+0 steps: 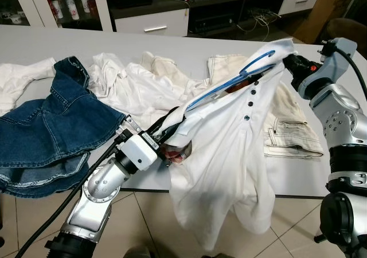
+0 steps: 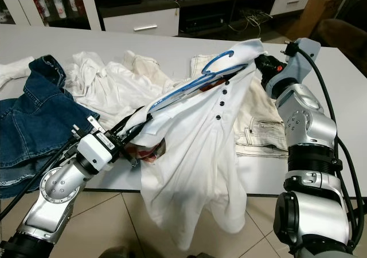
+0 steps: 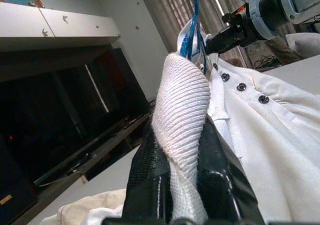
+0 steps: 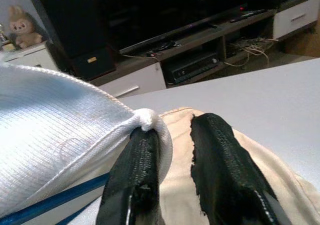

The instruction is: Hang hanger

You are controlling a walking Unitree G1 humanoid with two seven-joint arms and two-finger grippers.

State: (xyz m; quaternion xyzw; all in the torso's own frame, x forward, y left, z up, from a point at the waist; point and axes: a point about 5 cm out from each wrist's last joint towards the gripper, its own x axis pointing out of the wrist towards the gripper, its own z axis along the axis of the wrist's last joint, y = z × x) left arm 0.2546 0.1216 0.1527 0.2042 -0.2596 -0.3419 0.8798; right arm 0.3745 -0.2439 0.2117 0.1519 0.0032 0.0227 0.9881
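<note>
The shirt [image 1: 229, 149] is matt white ribbed knit cloth with glossy dark buttons. At its 12 o'clock, the hanger [image 1: 229, 86] looks smooth blue plastic. The table [image 1: 321, 178] is smooth and matt.

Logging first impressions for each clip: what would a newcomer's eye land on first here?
The white polo shirt, stretched between both grippers at the table's front edge, a blue hanger poking from its collar. The left gripper pinches the ribbed fabric; the right gripper holds the far end. Behind, a denim garment lies on the table at the left.
</note>
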